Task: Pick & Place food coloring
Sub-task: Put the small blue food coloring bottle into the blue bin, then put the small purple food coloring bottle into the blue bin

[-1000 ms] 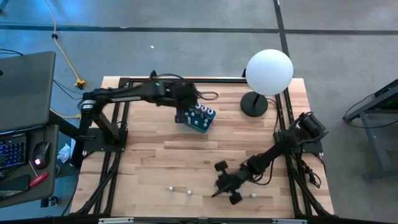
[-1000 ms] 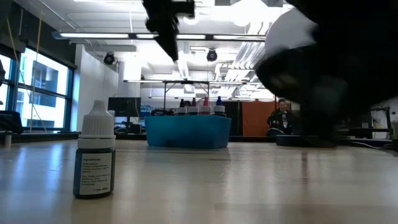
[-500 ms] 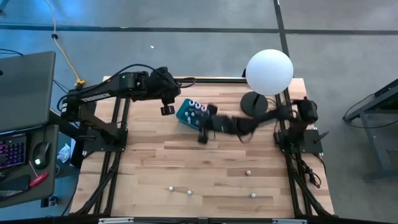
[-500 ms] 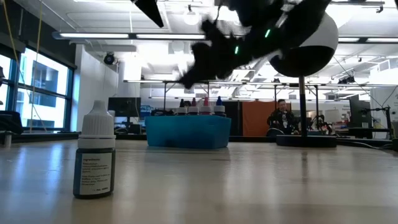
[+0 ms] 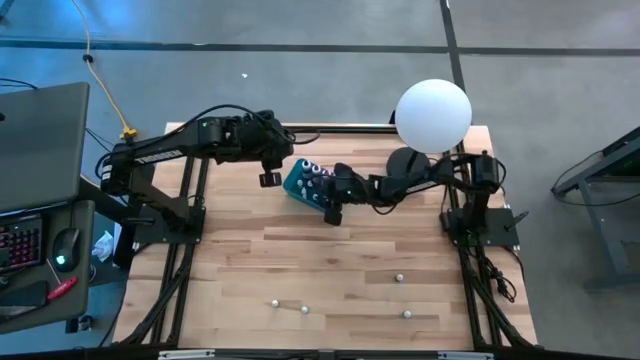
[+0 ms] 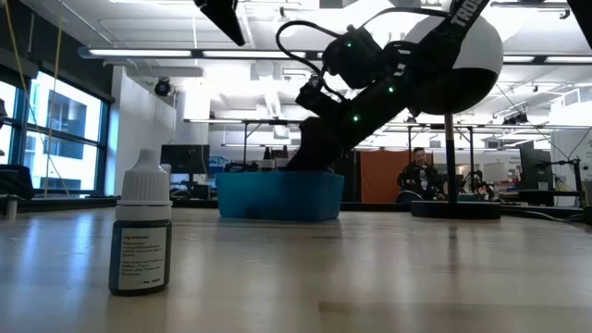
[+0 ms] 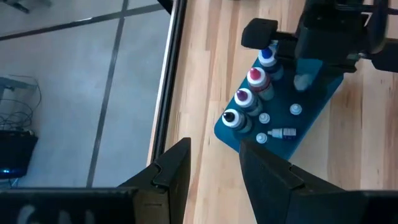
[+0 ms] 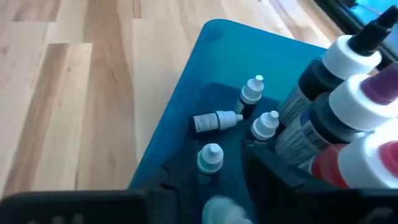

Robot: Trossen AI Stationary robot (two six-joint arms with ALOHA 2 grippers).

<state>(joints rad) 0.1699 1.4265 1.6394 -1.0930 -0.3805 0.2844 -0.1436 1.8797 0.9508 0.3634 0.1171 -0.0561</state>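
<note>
The teal box (image 5: 308,183) stands toward the table's far side. It holds tall dropper bottles (image 7: 249,93) and several small food coloring bottles (image 8: 251,91), one of which lies on its side (image 8: 215,120). My right gripper (image 5: 331,203) reaches into the box from the right, and a blurred white cap (image 8: 217,209) shows between its fingers. My left gripper (image 7: 214,168) hangs open above the table, left of the box, touching nothing. More small bottles stand near the table's near edge (image 5: 272,301), (image 5: 305,309), (image 5: 400,277), (image 5: 407,314). One dark bottle (image 6: 141,236) fills the low view's foreground. My right gripper appears to pinch a small food coloring bottle between its two fingers, just below the white cap (image 8: 217,209). The fingers slant down from the table's right side. The bottle sits lifted over the box floor. Its body is out of frame, so the contact itself does not show.
The white globe lamp (image 5: 433,115) stands on its dark base (image 5: 407,165) at the far right, close beside my right arm. Black frame rails run along the table's left (image 5: 190,220) and right (image 5: 452,215) sides. Bare wood lies between the box and the near bottles.
My right gripper swung from the table's near edge, by the loose bottles, up and across to the far side, and has come down into the teal box. My left gripper drew back from over the box toward the left and far edge, then held still.
</note>
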